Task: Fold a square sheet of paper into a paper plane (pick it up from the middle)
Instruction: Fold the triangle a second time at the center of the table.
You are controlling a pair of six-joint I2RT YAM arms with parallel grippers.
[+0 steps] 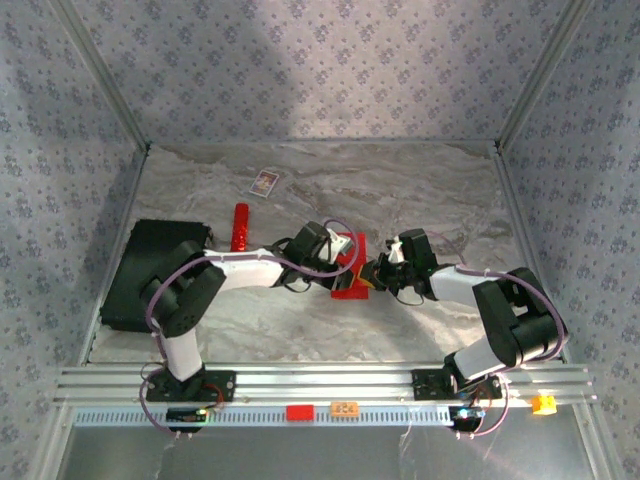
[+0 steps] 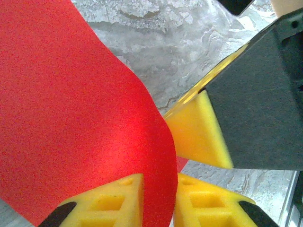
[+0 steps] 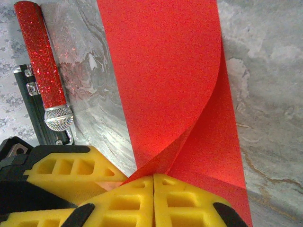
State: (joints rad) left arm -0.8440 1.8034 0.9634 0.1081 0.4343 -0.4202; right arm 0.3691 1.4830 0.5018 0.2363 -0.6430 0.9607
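The square sheet of paper [image 1: 350,288] is bright red and lies folded over mid-table, one layer curling up over the other [image 3: 165,71]. My left gripper [image 2: 158,178] is part open around it, the curved red flap [image 2: 71,109] running between its yellow fingers. From the right, my right gripper [image 3: 154,176] is shut on the paper's near edge, fingers pressed together where the two layers meet. In the top view the left gripper [image 1: 343,254] and the right gripper [image 1: 379,272] meet over the sheet, almost touching. The right gripper's yellow finger [image 2: 199,132] stands close beside the left one.
A red glittery stick with a silver ball tip [image 3: 41,61] lies left of the paper [image 1: 240,228]. A black case [image 1: 150,272] sits at the table's left edge. A small printed card [image 1: 264,182] lies farther back. Metal frame rails border the marbled table [image 1: 420,190].
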